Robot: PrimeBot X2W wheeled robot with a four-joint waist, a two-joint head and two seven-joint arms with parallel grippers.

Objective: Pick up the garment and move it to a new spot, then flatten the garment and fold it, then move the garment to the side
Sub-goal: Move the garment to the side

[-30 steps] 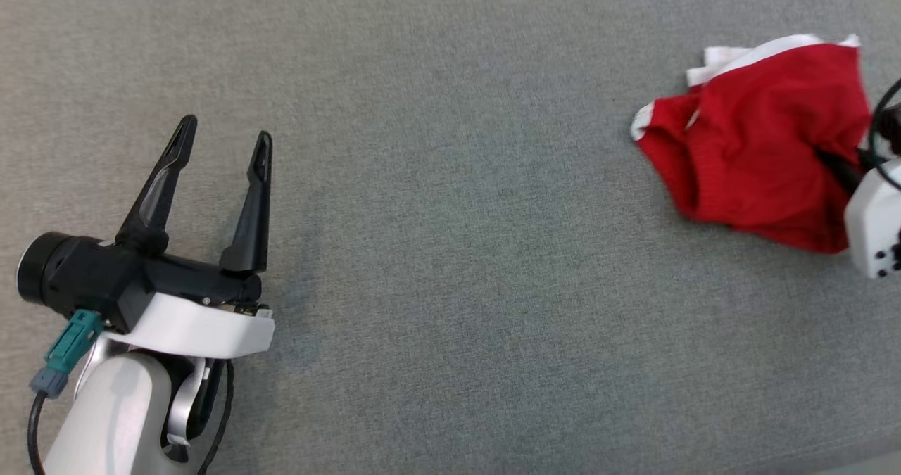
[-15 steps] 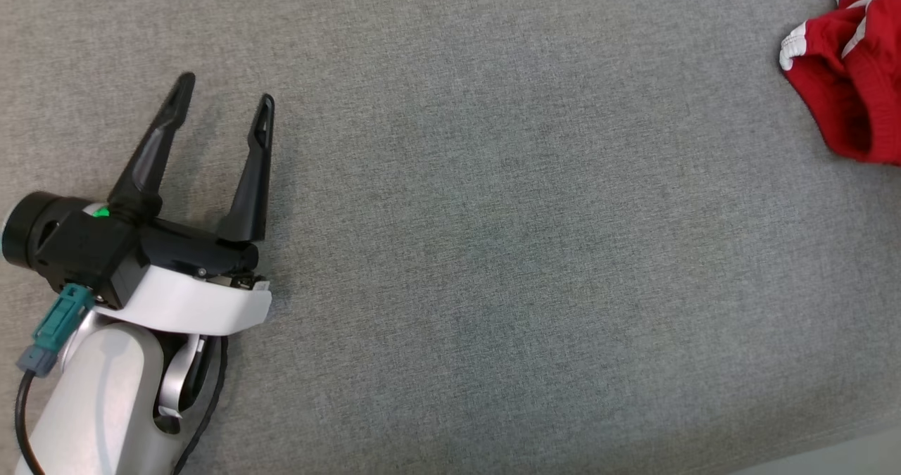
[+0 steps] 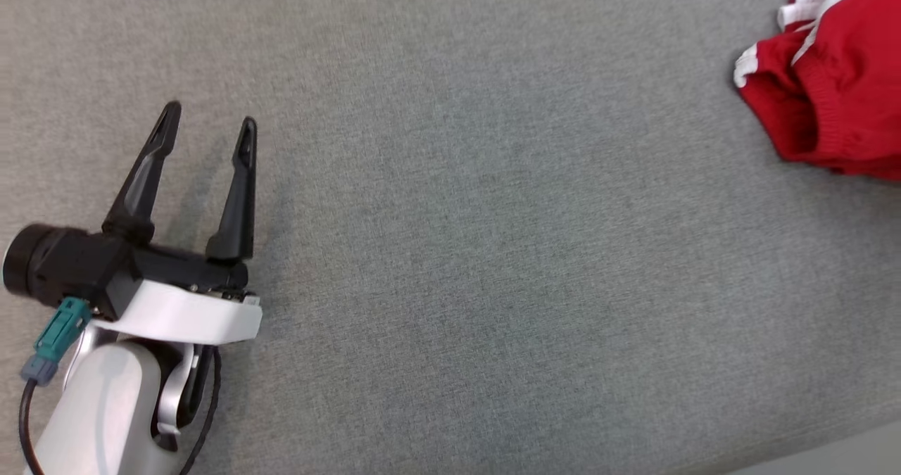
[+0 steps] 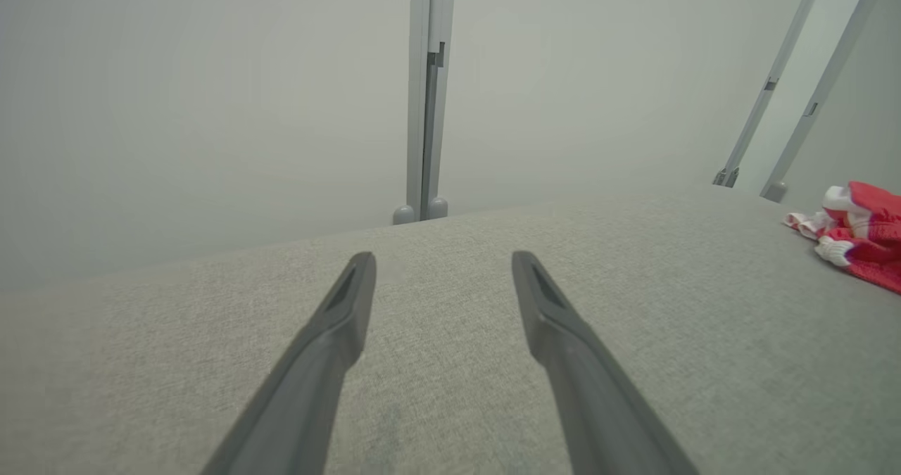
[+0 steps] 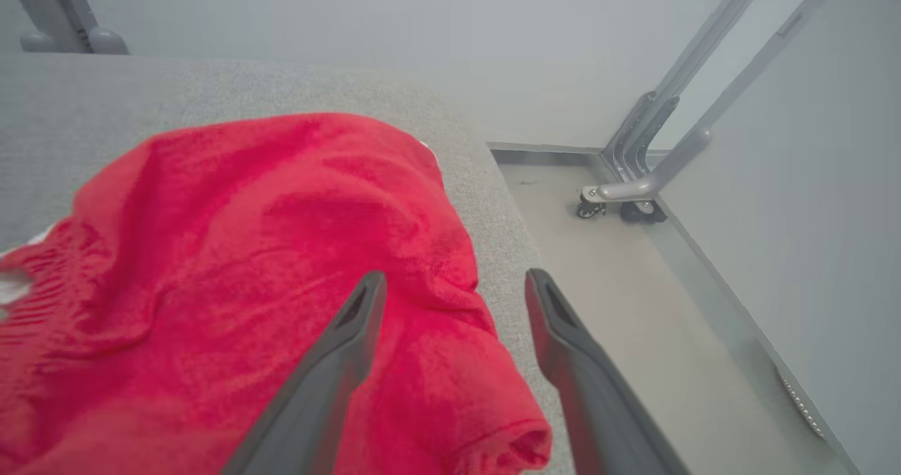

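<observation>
The right gripper [image 5: 454,276], which pinched the crumpled red garment with white trim [image 5: 246,250] a second ago, has let go, and its fingers now stand wide apart just over the cloth. The garment lies heaped near the right edge of the grey fabric-covered table [image 3: 493,250]. Well apart from it, the left gripper [image 3: 209,116] hovers over the table, fingers spread and holding nothing.

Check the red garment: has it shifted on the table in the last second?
Yes. It went toward the robot's right: in the head view the garment now runs off the right side, though the table's front edge shifted left.
</observation>
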